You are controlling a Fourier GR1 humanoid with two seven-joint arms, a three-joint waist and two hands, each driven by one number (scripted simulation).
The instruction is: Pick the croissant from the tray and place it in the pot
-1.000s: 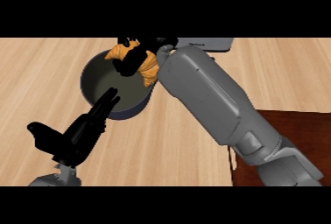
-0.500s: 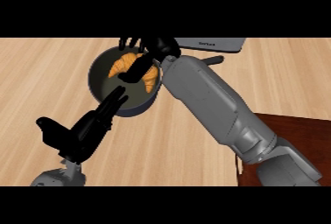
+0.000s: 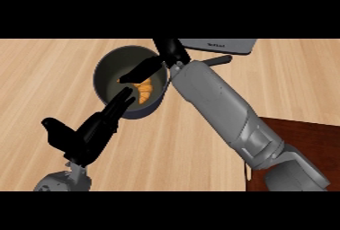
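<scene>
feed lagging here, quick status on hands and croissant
Right hand over pot, fingers open. Croissant lies inside pot. Left hand open, resting lower left, fingertips overlapping the pot's near rim. Tray at right edge.

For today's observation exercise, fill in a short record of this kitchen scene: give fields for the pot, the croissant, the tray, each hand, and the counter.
pot: dark, round, on the wooden counter, upper left of centre
croissant: golden, lying inside the pot
tray: dark brown, at the lower right edge, nothing seen on its visible part
right hand: over the pot, fingers reaching down towards the croissant
left hand: open, fingers straight, lower left, tips at the pot's near rim
counter: light wood
</scene>
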